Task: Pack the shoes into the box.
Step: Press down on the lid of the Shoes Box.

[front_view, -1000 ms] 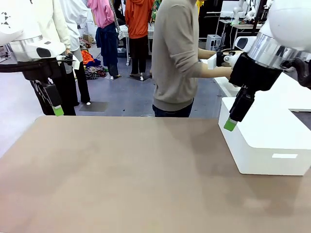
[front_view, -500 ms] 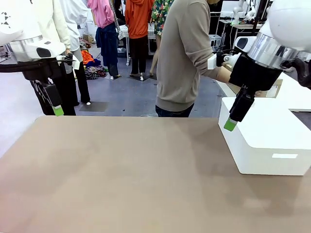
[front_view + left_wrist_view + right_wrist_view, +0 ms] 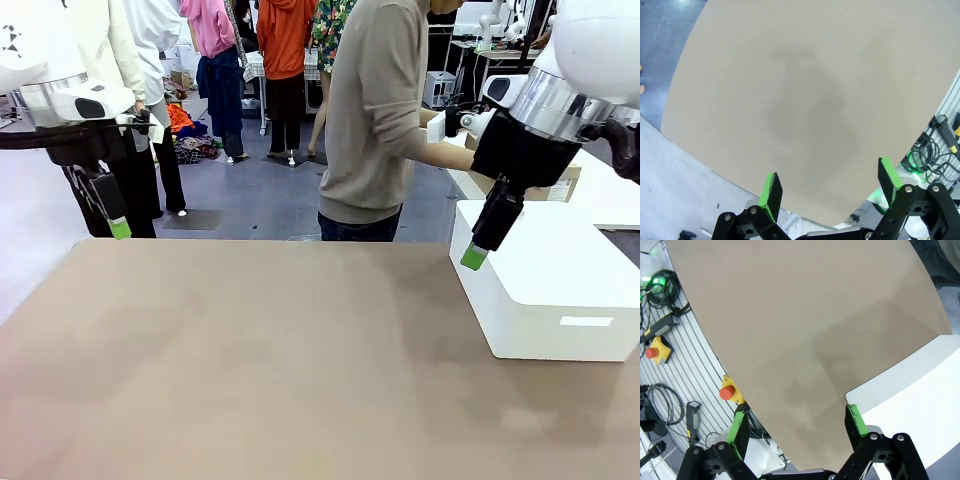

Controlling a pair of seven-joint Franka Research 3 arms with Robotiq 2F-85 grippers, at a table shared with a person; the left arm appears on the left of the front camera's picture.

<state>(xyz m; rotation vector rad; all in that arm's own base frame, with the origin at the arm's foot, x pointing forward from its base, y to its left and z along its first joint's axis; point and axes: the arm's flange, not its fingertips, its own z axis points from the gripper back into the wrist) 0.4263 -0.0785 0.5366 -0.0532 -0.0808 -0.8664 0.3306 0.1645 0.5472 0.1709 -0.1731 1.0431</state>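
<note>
A: Since a second ago the person (image 3: 375,110) has turned further toward the tan box (image 3: 560,182) past the desk's (image 3: 250,350) far right corner.

B: Box direction's hidden. Left gripper (image 3: 827,192) and right gripper (image 3: 795,422) hang spread open; white box (image 3: 560,290) at right edge.

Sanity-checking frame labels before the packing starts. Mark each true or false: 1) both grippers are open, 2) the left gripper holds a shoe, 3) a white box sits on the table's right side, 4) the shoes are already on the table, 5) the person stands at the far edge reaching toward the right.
1) True. The left gripper and right gripper both have their fingers spread with nothing between.
2) False. It is empty, hanging above the bare table.
3) True. The white box rests there, under the right gripper.
4) False. No shoes lie on the tabletop.
5) True. The person reaches toward a tan cardboard box behind the right arm.
</note>
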